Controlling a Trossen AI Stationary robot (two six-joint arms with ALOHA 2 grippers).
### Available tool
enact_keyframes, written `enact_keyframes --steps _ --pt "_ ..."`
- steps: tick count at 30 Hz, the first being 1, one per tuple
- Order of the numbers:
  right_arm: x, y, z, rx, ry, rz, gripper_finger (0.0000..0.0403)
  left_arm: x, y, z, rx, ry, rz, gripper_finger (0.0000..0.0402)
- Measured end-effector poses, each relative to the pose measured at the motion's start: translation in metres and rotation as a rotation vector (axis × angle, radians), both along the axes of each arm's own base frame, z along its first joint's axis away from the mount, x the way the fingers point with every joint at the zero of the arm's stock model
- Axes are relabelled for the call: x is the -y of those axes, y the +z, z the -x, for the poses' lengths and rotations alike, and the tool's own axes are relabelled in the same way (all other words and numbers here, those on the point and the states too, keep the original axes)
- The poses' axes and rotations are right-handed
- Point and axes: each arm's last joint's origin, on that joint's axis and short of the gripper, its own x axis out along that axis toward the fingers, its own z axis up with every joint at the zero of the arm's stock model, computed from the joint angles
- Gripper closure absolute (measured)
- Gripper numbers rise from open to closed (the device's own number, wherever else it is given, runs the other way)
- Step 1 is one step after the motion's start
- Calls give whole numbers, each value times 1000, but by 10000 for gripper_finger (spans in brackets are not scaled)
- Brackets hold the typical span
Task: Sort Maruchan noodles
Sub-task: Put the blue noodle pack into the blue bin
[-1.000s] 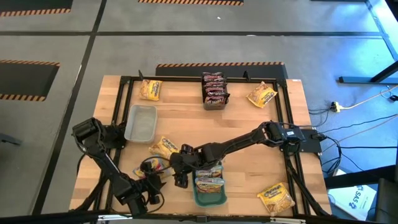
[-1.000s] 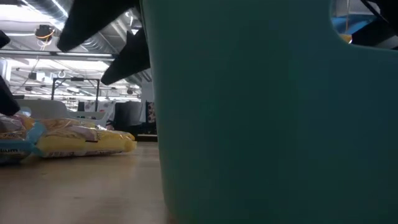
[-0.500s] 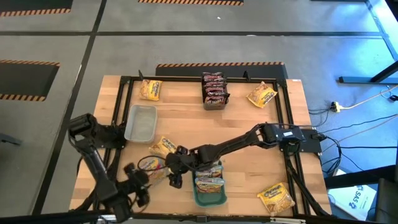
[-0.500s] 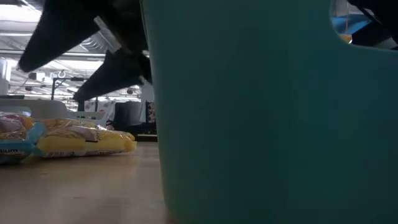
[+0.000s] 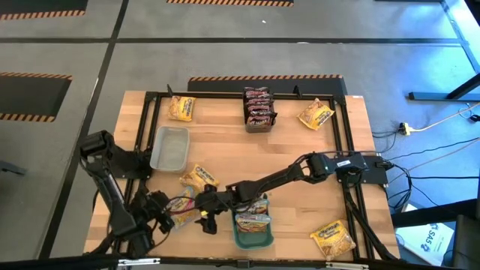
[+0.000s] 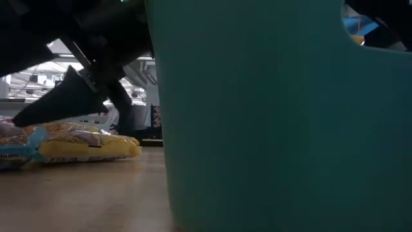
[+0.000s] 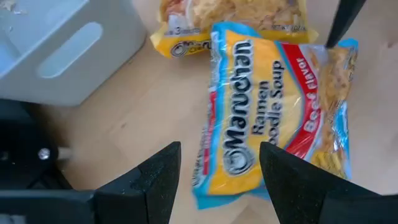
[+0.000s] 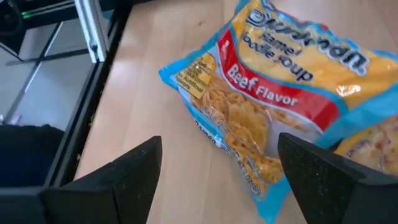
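Right gripper (image 5: 205,222) shifted leftward to the beef packet (image 7: 273,118), left gripper (image 5: 160,212) retreated, both fingers spread.

Both arms have swung left, the right gripper (image 5: 208,223) nearing the beef packet (image 5: 182,205).

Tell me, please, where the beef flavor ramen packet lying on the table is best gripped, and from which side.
Probably from above, across one short sealed end. The beef flavor ramen packet lies flat on the table, with its far end overlapping a yellow packet, so the near free end looks easier. Both the left gripper and the right gripper face it with jaws open.
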Motion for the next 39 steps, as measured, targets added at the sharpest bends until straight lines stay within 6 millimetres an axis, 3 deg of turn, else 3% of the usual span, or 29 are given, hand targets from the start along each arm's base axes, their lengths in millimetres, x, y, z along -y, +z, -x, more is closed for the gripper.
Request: enact_keyframes --steps 7,13,18,26,39 --pt "-3 1 0 33 29 67 100 -37 -8 11 84 8 182 189" --pt "-3 1 1 30 36 72 100 -55 -15 17 126 22 311 189" --pt "-3 0 1 29 45 85 100 -57 -10 15 130 -3 338 181" --pt "-2 0 1 29 44 86 100 -60 -12 4 100 -22 355 131" --pt "-2 0 1 26 45 86 100 -59 -44 -2 215 -106 517 131"
